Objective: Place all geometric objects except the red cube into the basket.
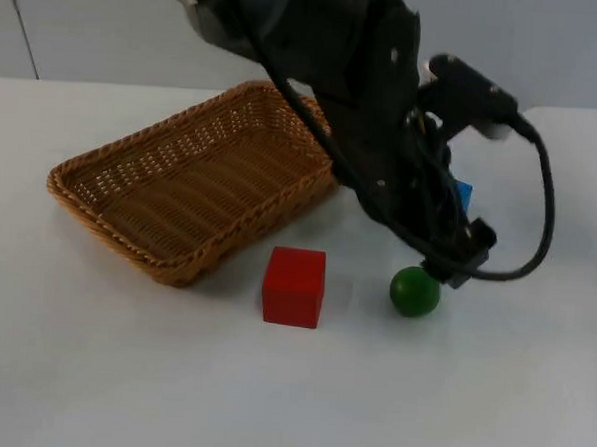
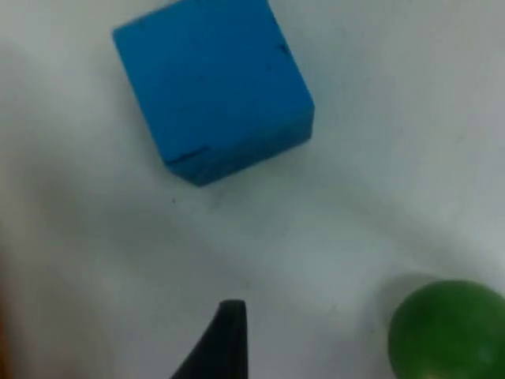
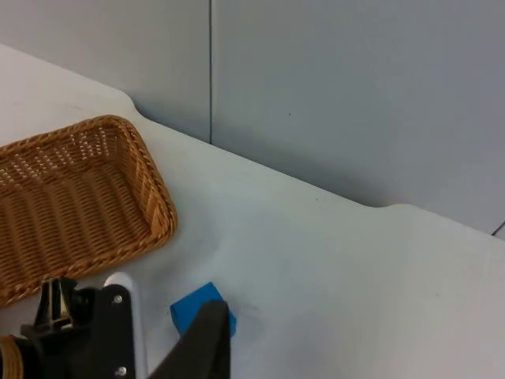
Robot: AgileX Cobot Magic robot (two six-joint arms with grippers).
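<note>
Three objects remain outside the basket (image 1: 195, 193): the green ball (image 1: 414, 292), the blue cube (image 1: 464, 196) and the red cube. The left gripper (image 1: 447, 263) hangs touching or just above the ball, on the side away from the basket; you cannot tell its finger state. The cube lies just behind the ball. The red cube (image 1: 294, 286) sits between ball and basket. The right arm waits.
</note>
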